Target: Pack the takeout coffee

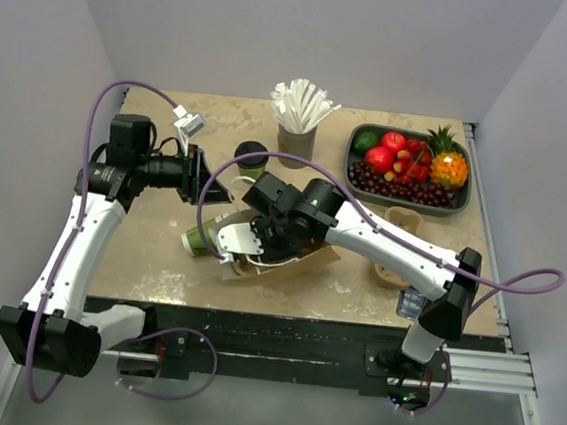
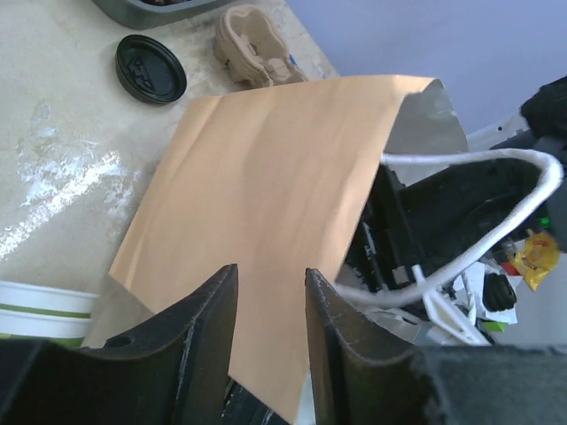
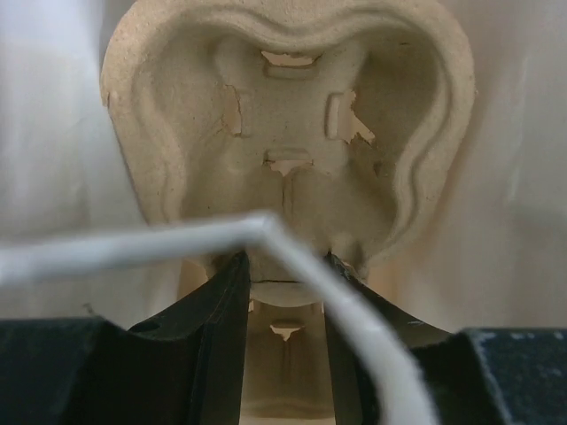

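The takeout coffee, a green cup under a black lid, stands upright at mid-table. A second green cup with a cream band lies on its side beside a brown paper bag, which stands upright. My left gripper is open beside and above the bag's back left edge, with nothing between the fingers. My right gripper reaches into the bag's mouth and is shut on a pulp cup carrier. The bag's white handle crosses in front.
A second pulp carrier sits right of the bag. A grey cup of white straws and a fruit tray stand at the back. The right arm spans the table's front right.
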